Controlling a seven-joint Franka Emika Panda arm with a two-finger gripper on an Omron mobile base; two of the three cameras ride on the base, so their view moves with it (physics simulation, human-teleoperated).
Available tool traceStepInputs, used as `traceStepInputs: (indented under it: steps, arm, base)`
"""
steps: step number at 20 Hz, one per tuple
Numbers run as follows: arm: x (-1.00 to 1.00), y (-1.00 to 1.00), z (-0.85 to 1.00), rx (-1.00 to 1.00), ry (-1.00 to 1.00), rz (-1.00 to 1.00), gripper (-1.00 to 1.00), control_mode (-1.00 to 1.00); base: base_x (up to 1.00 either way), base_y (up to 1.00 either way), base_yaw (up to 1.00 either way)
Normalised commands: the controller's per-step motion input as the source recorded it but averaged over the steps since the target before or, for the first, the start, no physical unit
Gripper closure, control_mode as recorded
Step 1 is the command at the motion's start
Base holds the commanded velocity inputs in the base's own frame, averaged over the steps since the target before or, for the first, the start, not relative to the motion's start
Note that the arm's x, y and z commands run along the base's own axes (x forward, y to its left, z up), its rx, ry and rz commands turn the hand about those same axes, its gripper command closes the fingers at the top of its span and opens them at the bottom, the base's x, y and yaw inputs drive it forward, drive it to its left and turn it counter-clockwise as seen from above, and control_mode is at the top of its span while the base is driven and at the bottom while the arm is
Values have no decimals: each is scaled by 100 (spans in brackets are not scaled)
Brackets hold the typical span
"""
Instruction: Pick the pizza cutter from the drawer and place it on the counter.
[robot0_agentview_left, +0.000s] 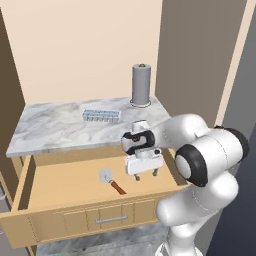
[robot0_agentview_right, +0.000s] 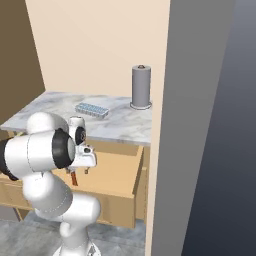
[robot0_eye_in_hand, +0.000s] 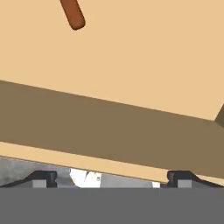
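Left base view has my gripper (robot0_agentview_left: 144, 175) hanging over the open drawer (robot0_agentview_left: 75, 212), fingers spread wide and holding nothing. The pizza cutter (robot0_agentview_left: 111, 181) lies flat on the drawer floor just left of the fingers and a bit lower, not touching. In the hand view I see its reddish handle (robot0_eye_in_hand: 72, 14) poking in ahead of the tips. The counter (robot0_agentview_left: 55, 125) sits behind the gripper.

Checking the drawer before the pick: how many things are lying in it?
1. The pizza cutter lies on the floor of the open drawer, left of the open gripper hanging above it. The arm may hide something further right.
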Motion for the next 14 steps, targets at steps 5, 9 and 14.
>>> traceStepInputs:
  steps: [5,9,14]
  arm:
    - [65,55,55,0,-17,5,-100,-100]
    - [40,53,-1,0,-4,8,-100,-100]
    - [37,26,-46,0,0,10,-100,-100]
  base:
    - [0,0,0]
    - [0,0,0]
    - [0,0,0]
